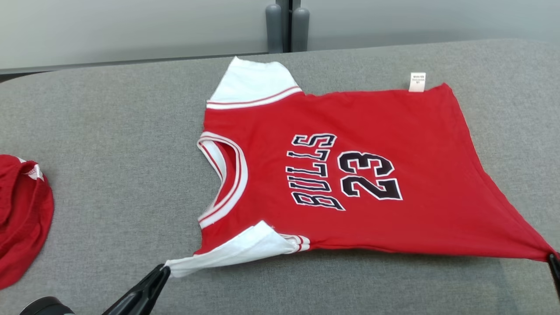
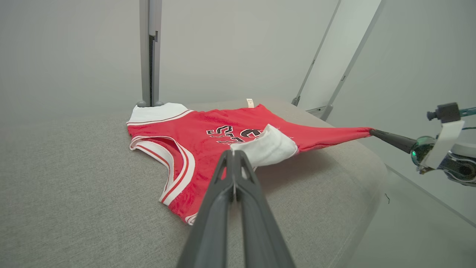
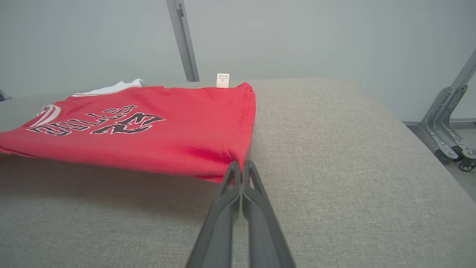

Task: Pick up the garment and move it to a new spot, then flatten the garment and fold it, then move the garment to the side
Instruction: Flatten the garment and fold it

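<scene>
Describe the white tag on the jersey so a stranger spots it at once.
On the grey padded table is spread a red jersey printed BULLS 23. Along its far edge, near the hem corner, a white tag sticks out. Unlike the white sleeves, it is tiny, rectangular and unstriped.

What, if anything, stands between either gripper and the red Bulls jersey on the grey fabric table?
Nothing visible. The left gripper is shut on the white sleeve of the red jersey, the right gripper on its hem corner. A red cloth lies apart, left on the grey table.
</scene>
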Motion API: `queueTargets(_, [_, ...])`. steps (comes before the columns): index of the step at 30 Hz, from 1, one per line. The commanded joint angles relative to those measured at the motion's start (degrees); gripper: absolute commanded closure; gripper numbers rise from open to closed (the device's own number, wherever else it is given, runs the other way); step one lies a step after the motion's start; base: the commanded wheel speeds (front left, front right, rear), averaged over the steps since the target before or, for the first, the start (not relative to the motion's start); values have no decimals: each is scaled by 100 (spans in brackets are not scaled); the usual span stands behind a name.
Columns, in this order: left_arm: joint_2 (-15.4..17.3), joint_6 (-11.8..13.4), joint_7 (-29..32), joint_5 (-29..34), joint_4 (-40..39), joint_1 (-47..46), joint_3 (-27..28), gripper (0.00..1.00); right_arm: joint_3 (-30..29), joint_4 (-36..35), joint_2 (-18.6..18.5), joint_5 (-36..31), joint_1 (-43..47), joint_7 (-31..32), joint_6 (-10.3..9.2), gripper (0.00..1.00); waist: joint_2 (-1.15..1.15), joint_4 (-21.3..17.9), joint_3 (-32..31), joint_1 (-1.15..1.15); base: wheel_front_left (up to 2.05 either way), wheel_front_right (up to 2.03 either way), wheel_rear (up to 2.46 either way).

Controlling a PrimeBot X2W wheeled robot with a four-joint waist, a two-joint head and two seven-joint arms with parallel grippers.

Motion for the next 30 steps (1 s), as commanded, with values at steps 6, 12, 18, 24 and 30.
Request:
queueTargets(6, [207, 7, 311, -265, -392, -167, 37, 100, -462, -665, 42, 57, 236, 795, -5, 100, 0, 105, -212, 0, 0, 0, 0])
queueTargets(12, [65, 2, 713, -448, 93, -1047, -466, 100, -315, -558, 202, -78, -314, 1753, -5, 100, 0, 97, -239, 0, 0, 0, 0])
queueTargets(18, [-83, -1, 675, -562, 1045, -2273, -1130, 100, -37, -17, 382, -250, -1288, 2170, -4, 100, 0, 32, 54, 0, 0, 0, 0])
queueTargets(24, [-19, 0, 442, -715, 1708, -3317, -1748, 100, 137, 411, 508, -424, -2036, 2197, -4, 100, 0, 43, 413, 0, 0, 0, 0])
queueTargets(30, [31, -1, 72, -732, 2175, -4256, -2211, 100, 108, 676, 490, -645, -2617, 2145, -4, 100, 0, 61, 772, 0, 0, 0, 0])
